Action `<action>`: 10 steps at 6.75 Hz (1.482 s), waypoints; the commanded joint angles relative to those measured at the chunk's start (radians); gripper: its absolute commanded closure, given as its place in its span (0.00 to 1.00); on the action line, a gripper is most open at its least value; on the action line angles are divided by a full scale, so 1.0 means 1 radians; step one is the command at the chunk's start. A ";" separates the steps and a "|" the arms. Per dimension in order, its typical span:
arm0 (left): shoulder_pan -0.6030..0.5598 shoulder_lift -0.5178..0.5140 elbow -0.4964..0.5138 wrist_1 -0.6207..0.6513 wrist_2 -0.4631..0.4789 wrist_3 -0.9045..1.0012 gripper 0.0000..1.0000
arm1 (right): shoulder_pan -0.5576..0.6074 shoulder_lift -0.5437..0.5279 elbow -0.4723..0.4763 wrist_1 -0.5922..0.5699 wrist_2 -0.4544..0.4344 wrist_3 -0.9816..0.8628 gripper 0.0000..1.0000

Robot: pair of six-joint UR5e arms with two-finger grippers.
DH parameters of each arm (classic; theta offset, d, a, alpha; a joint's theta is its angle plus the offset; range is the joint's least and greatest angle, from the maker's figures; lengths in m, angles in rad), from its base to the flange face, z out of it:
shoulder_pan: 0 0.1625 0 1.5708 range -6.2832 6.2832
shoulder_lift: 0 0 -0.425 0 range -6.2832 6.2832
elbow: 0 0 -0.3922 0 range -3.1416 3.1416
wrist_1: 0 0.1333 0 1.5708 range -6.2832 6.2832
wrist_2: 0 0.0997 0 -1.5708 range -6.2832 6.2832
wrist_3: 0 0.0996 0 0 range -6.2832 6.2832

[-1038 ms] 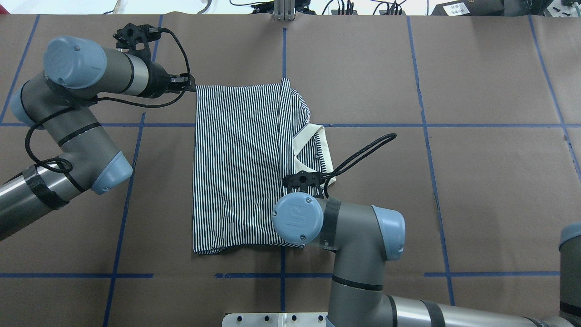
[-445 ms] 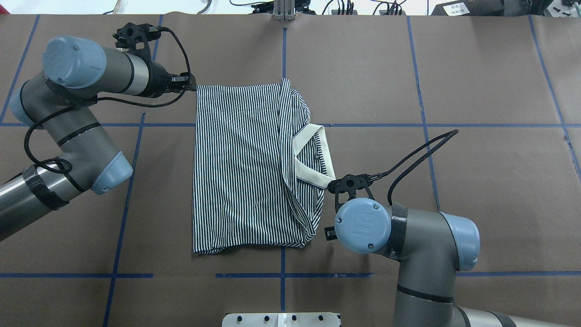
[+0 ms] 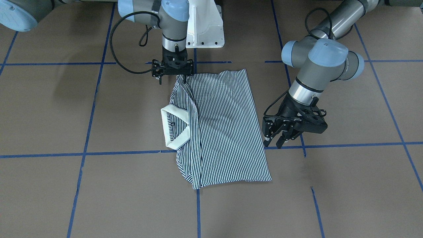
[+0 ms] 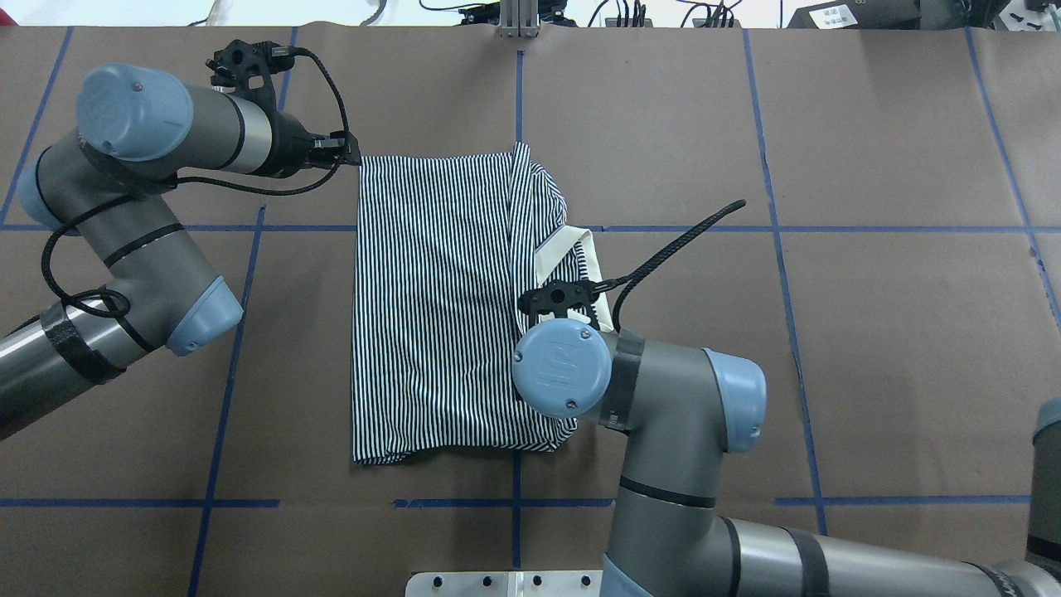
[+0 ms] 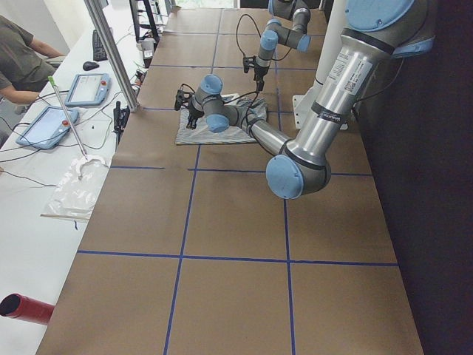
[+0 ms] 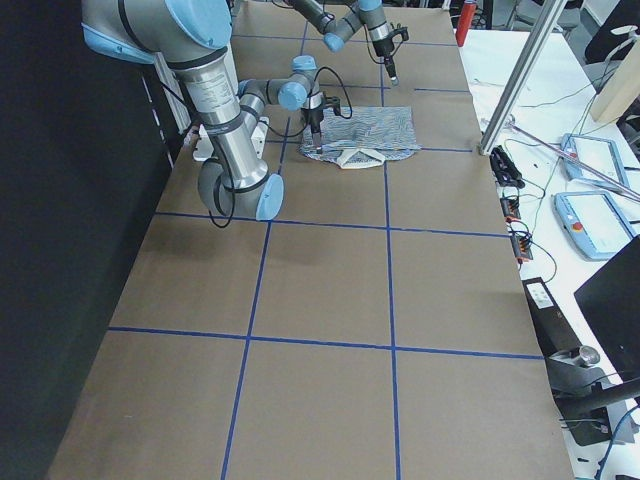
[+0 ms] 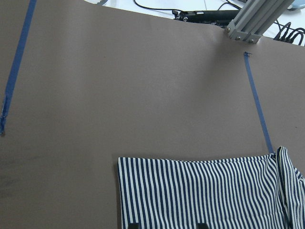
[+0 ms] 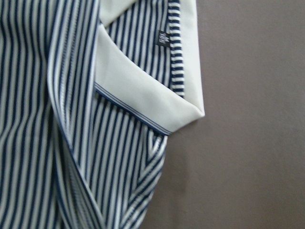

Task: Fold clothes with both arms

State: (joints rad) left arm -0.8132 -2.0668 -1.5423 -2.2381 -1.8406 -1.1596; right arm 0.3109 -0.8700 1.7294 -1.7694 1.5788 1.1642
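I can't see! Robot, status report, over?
Left gripper beside polo shirt, fingers open. Right gripper at folded side, fingers wide open. Shirt flat, collar showing. Nothing blocking.

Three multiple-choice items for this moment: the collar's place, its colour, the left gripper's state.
1. The collar juts from which side of the polo shirt? A the robot's left; B the robot's right; C the far end.
2. The collar's colour? A red; B green; C cream.
3. The left gripper is: A open; B shut on the shirt; C shut on the collar.
Key: 1 B, it shows on the overhead view's right; 2 C, plain cream against navy stripes; 3 A, its jaws stand apart.
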 commanded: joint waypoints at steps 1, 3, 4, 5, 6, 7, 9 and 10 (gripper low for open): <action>0.000 0.011 -0.009 0.000 0.000 0.000 0.50 | -0.001 0.054 -0.074 0.028 0.004 -0.128 0.00; 0.000 0.020 -0.009 0.000 -0.002 0.000 0.50 | -0.006 0.045 -0.096 0.027 0.010 -0.161 0.00; 0.000 0.020 -0.010 0.000 -0.002 -0.002 0.50 | -0.004 0.046 -0.109 0.022 0.010 -0.188 0.00; 0.002 0.020 -0.012 -0.002 -0.003 -0.002 0.50 | 0.000 0.042 -0.110 0.018 0.024 -0.202 0.00; 0.000 0.020 -0.019 -0.002 -0.003 -0.005 0.49 | 0.010 0.025 -0.108 0.019 0.039 -0.207 0.00; 0.000 0.022 -0.022 -0.002 -0.003 -0.006 0.49 | 0.032 -0.010 -0.100 0.022 0.078 -0.215 0.00; 0.000 0.022 -0.027 -0.002 -0.021 -0.008 0.49 | 0.081 -0.148 0.020 0.019 0.101 -0.315 0.00; 0.000 0.034 -0.045 -0.002 -0.043 -0.018 0.49 | 0.094 -0.214 0.100 0.015 0.115 -0.340 0.00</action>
State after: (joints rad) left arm -0.8130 -2.0410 -1.5741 -2.2396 -1.8637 -1.1700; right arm 0.3869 -1.0103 1.7505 -1.7514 1.6785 0.8566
